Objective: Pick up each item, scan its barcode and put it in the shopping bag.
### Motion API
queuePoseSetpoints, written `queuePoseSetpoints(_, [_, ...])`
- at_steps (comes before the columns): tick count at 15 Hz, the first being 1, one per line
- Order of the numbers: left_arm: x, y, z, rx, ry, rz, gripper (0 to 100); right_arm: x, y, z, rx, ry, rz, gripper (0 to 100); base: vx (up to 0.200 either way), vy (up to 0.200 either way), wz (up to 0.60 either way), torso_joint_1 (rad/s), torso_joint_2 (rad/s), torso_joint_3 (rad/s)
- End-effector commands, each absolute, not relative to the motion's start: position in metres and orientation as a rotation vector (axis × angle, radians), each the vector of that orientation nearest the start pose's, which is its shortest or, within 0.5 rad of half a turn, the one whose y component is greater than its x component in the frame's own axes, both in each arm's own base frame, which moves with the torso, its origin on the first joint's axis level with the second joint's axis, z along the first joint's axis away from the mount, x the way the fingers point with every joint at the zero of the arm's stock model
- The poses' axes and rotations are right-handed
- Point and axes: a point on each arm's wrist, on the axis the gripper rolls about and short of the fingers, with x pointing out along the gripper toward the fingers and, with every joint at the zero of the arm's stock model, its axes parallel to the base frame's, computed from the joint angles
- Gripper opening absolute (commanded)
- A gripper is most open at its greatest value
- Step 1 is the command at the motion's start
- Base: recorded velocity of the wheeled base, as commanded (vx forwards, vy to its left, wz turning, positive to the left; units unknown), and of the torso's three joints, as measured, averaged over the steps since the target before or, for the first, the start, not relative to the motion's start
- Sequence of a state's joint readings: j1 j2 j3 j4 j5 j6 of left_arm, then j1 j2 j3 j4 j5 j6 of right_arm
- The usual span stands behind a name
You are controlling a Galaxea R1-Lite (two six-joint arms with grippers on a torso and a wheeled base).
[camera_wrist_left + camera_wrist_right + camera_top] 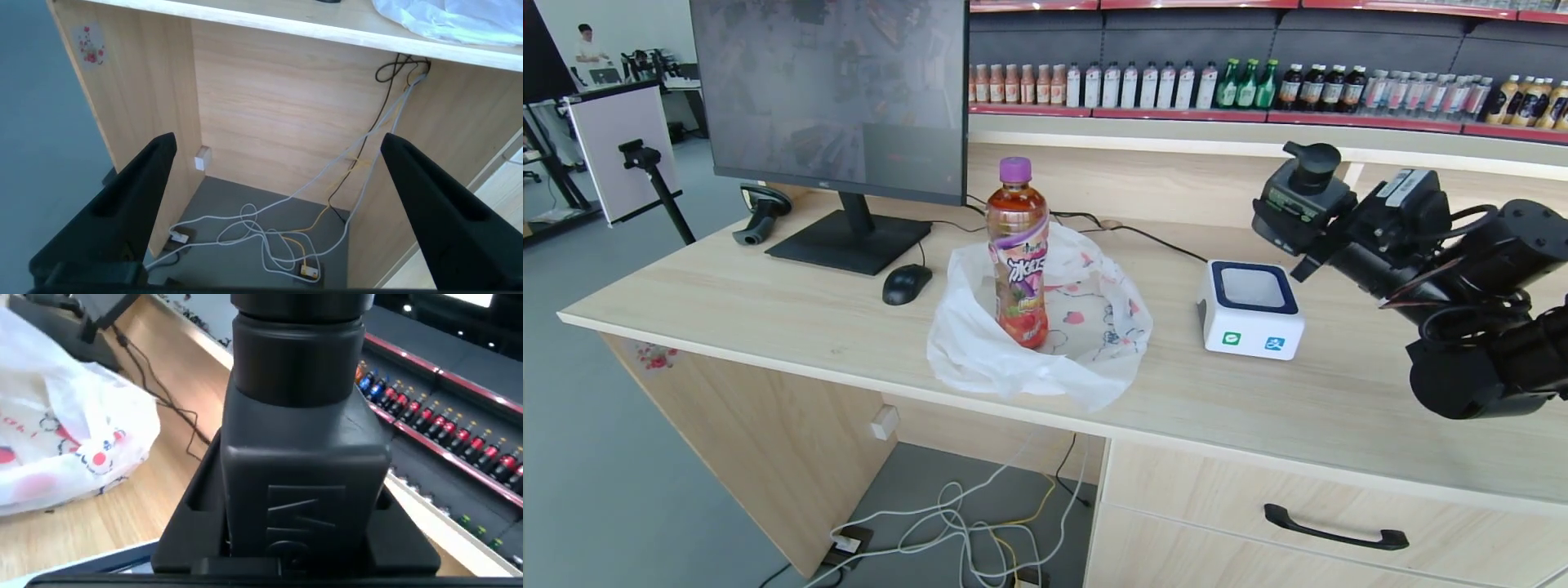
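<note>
A tea bottle (1017, 253) with a purple cap stands upright inside the open white shopping bag (1094, 327) in the middle of the desk. Right of the bag sits the white barcode scanner (1251, 310) with its blue-framed window facing up. My right gripper (1343, 229) hovers above and just right of the scanner, shut on a black bottle (1298, 200) with a round cap; that black bottle (302, 433) is large in the right wrist view, with the bag (65, 449) beyond it. My left gripper (278, 220) hangs open below desk height, in front of the desk's leg space.
A monitor (833, 90), a mouse (906, 283) and a handheld scanner (760, 214) stand on the desk's left half. Shelves of drinks (1258, 86) run along the back. A drawer handle (1335, 535) is at the front right. Cables (270, 237) lie on the floor under the desk.
</note>
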State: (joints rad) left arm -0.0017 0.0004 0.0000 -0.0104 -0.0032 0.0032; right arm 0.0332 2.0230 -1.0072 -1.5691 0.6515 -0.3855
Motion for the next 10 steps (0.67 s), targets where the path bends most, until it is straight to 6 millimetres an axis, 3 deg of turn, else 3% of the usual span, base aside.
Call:
queuePoseSetpoints(1, [-0.023, 0.000, 0.077, 0.003, -0.011, -0.005, 100, 0.351, 0.025, 0.241, -0.485, -0.710, 0.482, 0, 0.000, 0.000, 0.00, 0.000, 0.00, 0.000])
queuePoseSetpoints(6, [-0.023, 0.000, 0.076, 0.005, -0.009, -0.005, 100, 0.327, 0.028, 0.248, -0.295, -0.655, 0.287, 0, 0.000, 0.000, 0.00, 0.000, 0.00, 0.000])
queuePoseSetpoints(10, [-0.023, 0.000, 0.076, 0.005, -0.008, -0.005, 100, 0.306, 0.048, 0.226, -0.110, -0.515, 0.091, 0, 0.000, 0.000, 0.00, 0.000, 0.00, 0.000])
